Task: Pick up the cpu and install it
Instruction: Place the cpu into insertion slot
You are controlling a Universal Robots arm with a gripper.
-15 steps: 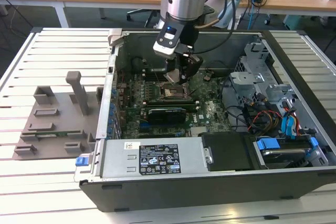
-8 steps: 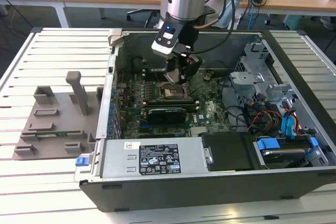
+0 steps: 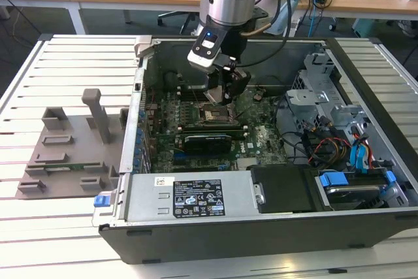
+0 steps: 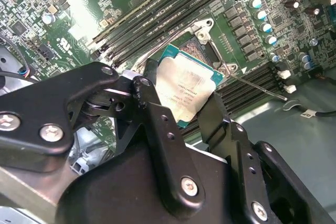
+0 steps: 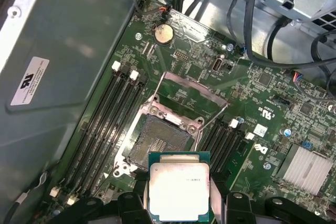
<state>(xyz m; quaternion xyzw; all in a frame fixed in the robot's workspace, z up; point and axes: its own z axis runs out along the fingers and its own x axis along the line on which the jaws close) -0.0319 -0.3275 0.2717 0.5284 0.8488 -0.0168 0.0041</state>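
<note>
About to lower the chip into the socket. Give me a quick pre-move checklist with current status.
1. Grip: pincer shut on the cpu, at opposite edges: ok.
2. Access: socket uncovered and bare: ok.
3. Clearance: load plate swung up: ok.
4. Alignment: cpu centred over socket: cannot tell.
5. Tilt: cpu level: cannot tell.
6. Seating: cpu in socket: not ok, held clear of it.

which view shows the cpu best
The first wrist view: the cpu faces the camera, nearly whole. The second wrist view shows the cpu tilted, partly behind the fingers. In the exterior view the gripper masks it.
</note>
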